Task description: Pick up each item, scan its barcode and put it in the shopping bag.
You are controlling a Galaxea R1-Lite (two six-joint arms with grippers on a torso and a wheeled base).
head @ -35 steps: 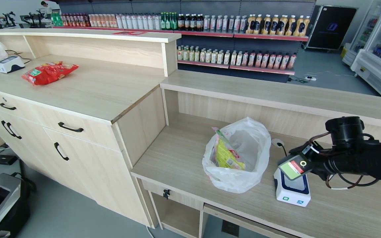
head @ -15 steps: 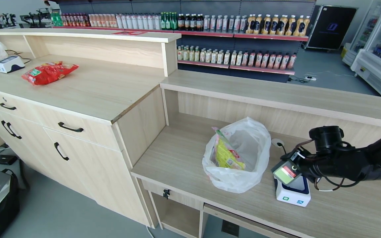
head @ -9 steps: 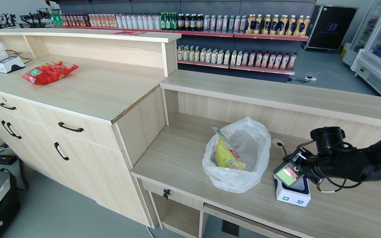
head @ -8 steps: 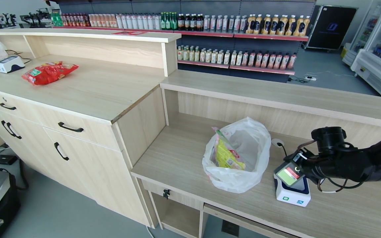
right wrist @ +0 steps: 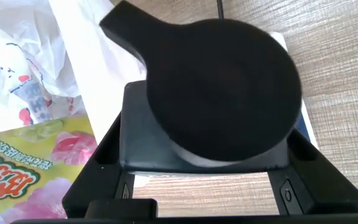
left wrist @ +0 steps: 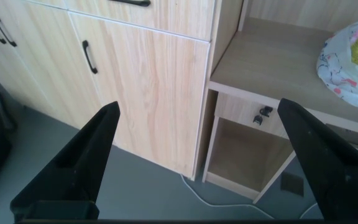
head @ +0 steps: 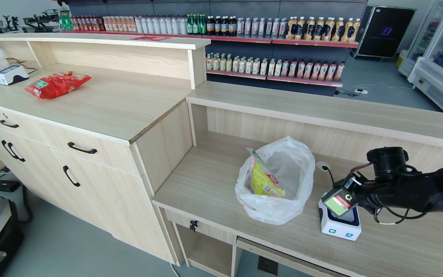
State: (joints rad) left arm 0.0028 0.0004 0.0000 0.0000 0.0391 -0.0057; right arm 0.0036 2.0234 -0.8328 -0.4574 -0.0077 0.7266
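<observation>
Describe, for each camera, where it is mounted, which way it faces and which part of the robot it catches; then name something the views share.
Head view: on the robot's head, facing forward and down at the counter, shopping bag and scanner; the right arm shows, right gripper shut on a small item above the scanner.
Left wrist view: on the left wrist, facing cabinet doors and floor; left gripper, jaws open.
Right wrist view: on the right wrist, facing down at the counter; black gripper parts.
Shared: all three show the shopping bag.

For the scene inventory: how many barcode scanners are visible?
2. One white box-shaped scanner on the lower desk, under the green-red packet held by the right gripper; a second white scanner at the upper counter's far left. Others may be hidden.
</observation>
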